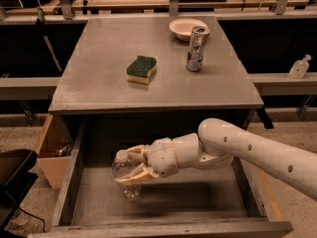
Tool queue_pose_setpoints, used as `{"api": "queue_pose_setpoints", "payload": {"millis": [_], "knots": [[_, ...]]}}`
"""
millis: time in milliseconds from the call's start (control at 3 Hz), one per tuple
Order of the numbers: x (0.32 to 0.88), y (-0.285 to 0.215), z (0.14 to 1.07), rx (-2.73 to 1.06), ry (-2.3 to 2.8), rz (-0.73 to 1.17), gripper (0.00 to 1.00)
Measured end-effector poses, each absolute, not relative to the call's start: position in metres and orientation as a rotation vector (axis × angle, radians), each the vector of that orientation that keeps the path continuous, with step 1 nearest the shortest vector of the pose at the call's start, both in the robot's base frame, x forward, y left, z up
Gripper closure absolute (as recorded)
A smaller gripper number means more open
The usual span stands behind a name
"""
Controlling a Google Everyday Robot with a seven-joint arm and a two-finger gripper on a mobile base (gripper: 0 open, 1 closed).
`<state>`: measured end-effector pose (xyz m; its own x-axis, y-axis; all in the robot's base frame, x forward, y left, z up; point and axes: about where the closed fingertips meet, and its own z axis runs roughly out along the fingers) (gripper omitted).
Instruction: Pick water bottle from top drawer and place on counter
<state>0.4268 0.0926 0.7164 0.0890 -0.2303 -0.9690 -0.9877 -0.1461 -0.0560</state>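
Note:
The top drawer stands pulled open below the counter. The water bottle, clear with a white cap, is in the drawer's left half, tilted, cap toward the back left. My gripper reaches in from the right on a white arm and its tan fingers are closed around the bottle's body. The bottle's lower end shows just above the drawer floor.
On the counter lie a green and yellow sponge, a silver can and a white bowl. A tan wooden box stands left of the drawer. A pump bottle sits on the right ledge.

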Motion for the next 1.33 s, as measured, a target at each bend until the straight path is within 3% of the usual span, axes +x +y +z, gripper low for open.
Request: {"api": "queue_pose_setpoints", "payload": {"millis": [667,1333], "knots": [[0.431,0.087,0.752,-1.478,1.266,1.129,1.00],[0.454,0.063,0.876,-1.346,1.294,1.094,1.00]]}}
